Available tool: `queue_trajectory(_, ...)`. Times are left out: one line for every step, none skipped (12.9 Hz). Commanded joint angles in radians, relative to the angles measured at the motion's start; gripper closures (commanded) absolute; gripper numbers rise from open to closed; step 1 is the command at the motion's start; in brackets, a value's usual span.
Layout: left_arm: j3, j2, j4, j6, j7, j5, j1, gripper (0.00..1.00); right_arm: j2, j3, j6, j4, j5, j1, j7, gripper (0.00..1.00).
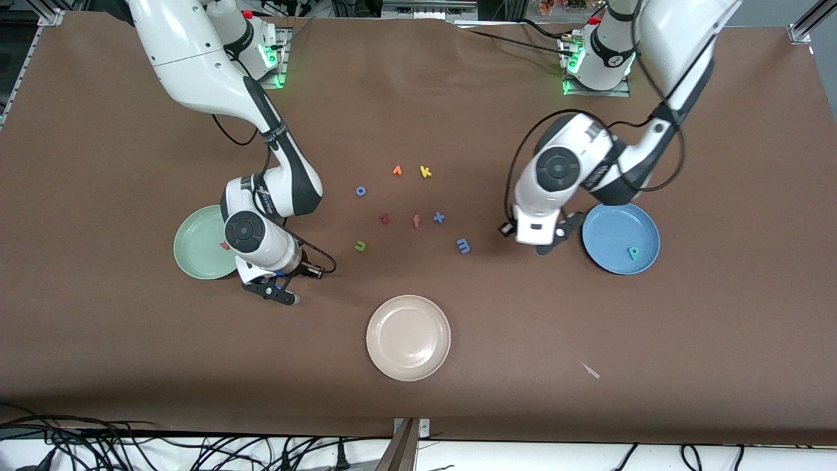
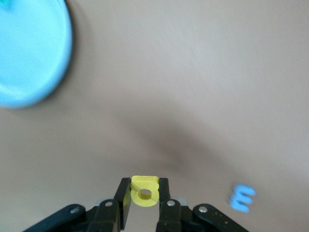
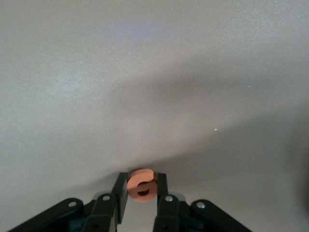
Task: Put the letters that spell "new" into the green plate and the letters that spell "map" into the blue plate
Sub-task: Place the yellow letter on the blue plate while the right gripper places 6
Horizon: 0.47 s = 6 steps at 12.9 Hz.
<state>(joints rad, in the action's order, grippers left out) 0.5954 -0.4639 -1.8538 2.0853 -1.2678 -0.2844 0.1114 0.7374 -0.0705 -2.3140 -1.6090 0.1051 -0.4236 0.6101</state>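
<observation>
Yellow a [image 2: 144, 192] — held in left gripper

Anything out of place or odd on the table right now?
One stray: a small pale scrap lies on the brown table, nearer the front camera than the blue plate. It is no letter or plate. Otherwise nothing stands out; the cream plate sits flat.

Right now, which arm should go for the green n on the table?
Right. The green n lies nearer the right gripper and the green plate, once it drops its orange e. The left gripper holds the yellow a.
</observation>
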Motion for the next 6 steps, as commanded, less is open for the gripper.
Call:
queue_trajectory(0.014, 0.039, -0.024, -0.083, 0.248, 0.005, 0.141, 0.96, -0.045, -0.011, 0.121, 0.020, -0.004, 0.005, -0.087, 0.96)
queue_trajectory(0.012, 0.036, -0.027, -0.105, 0.333, 0.005, 0.181, 0.96, -0.077, -0.032, 0.167, -0.004, -0.004, 0.005, -0.131, 0.96)
queue_trajectory(0.009, 0.028, -0.036, -0.106, 0.405, 0.004, 0.215, 0.96, -0.116, -0.044, 0.169, -0.043, -0.005, 0.005, -0.168, 0.96)
queue_trajectory(0.007, 0.013, -0.041, -0.107, 0.468, -0.002, 0.249, 0.95, -0.162, -0.046, 0.169, -0.096, -0.007, 0.005, -0.200, 0.96)
queue_trajectory(0.006, -0.011, -0.041, -0.105, 0.523, -0.010, 0.284, 0.95, -0.209, -0.055, 0.169, -0.150, -0.015, 0.005, -0.220, 0.96)
queue_trajectory(0.006, -0.034, -0.042, -0.103, 0.575, -0.015, 0.318, 0.95, -0.255, -0.064, 0.163, -0.202, -0.039, 0.005, -0.248, 0.96)
